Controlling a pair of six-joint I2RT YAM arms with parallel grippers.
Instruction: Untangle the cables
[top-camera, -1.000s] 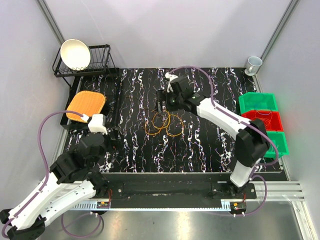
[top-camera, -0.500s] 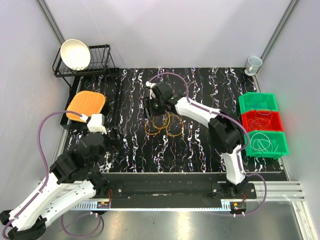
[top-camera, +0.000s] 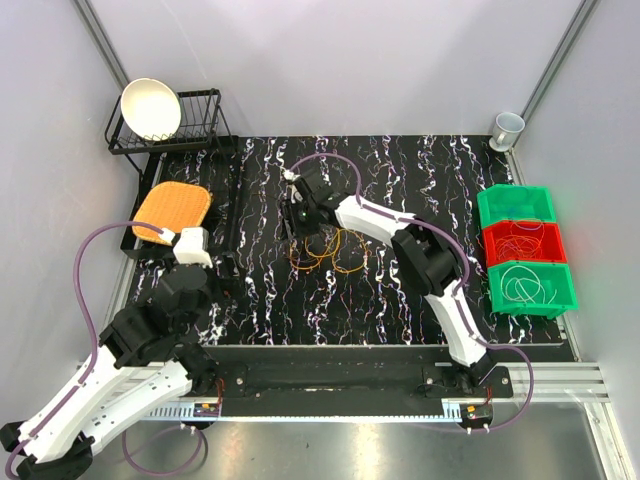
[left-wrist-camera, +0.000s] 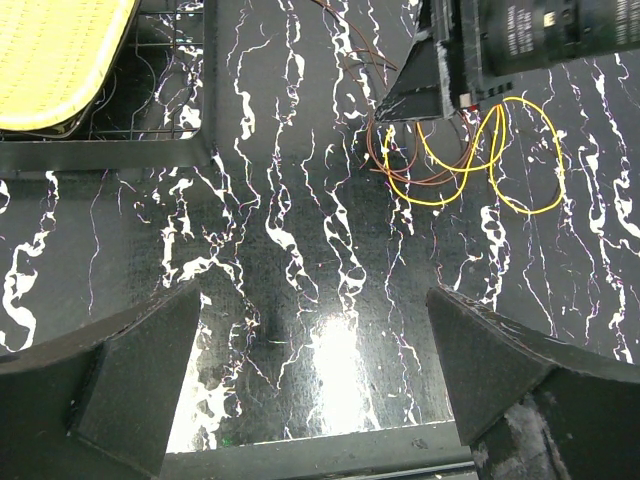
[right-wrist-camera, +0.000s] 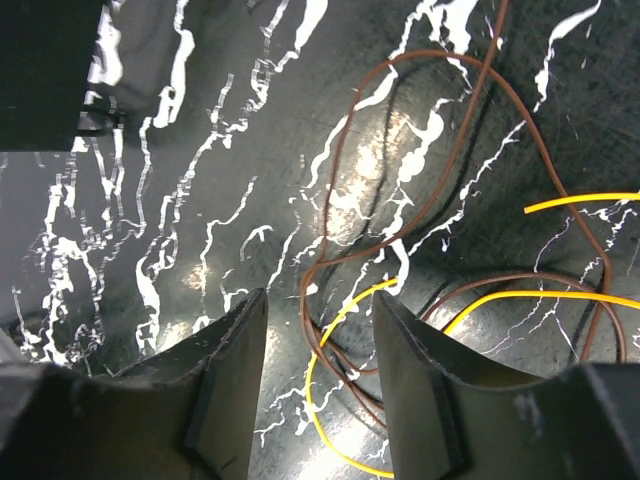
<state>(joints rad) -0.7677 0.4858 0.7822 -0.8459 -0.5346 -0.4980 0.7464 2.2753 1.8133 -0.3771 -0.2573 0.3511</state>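
The cables (top-camera: 328, 250) lie in a loose tangle of yellow-orange and brown loops on the black marbled mat. In the right wrist view a brown cable (right-wrist-camera: 440, 190) and a yellow cable (right-wrist-camera: 335, 400) cross on the mat between and below my fingers. My right gripper (right-wrist-camera: 320, 400) is open, low over the tangle's left edge (top-camera: 298, 220). The left wrist view shows the yellow loops (left-wrist-camera: 500, 150) and brown strands (left-wrist-camera: 385, 150) far ahead. My left gripper (left-wrist-camera: 315, 400) is open and empty, well left of the tangle (top-camera: 228, 268).
A wire dish rack (top-camera: 205, 135) with a white bowl (top-camera: 152, 108) stands back left, a yellow woven pad (top-camera: 172, 210) in front of it. Green and red bins (top-camera: 553, 243) holding coiled wires line the right edge. A cup (top-camera: 507, 128) stands back right.
My right arm has swung left and its gripper has moved from the tangle's far side to its left edge. The left arm has not moved.
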